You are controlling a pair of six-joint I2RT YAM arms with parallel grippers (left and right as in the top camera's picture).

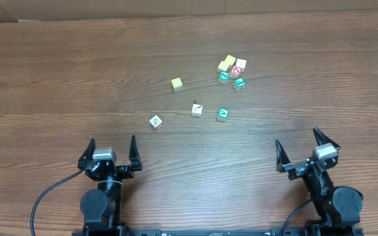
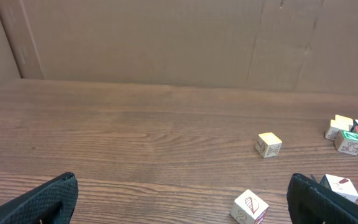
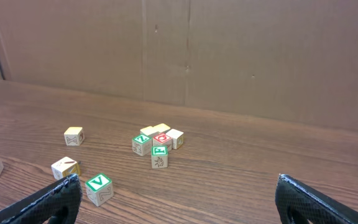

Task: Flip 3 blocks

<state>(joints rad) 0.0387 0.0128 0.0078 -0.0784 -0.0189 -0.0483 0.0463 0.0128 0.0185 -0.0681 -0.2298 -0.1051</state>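
Three small cream blocks lie in a loose row mid-table: a left block (image 1: 155,122), a middle block (image 1: 197,109) and a block with a green V on top (image 1: 223,114). My left gripper (image 1: 112,145) rests open near the front edge, short of the left block (image 2: 250,207), which lies ahead and to the right of its right finger (image 2: 319,202). My right gripper (image 1: 298,141) is open at the front right, holding nothing. In the right wrist view the V block (image 3: 99,189) lies by the left finger (image 3: 51,202), with the middle block (image 3: 64,168) behind it.
A plain yellow cube (image 1: 176,84) sits behind the row. Several yellow, red and green letter cubes (image 1: 231,71) are clustered at the back right. Cardboard walls (image 2: 166,37) close off the far side of the wooden table (image 1: 77,72).
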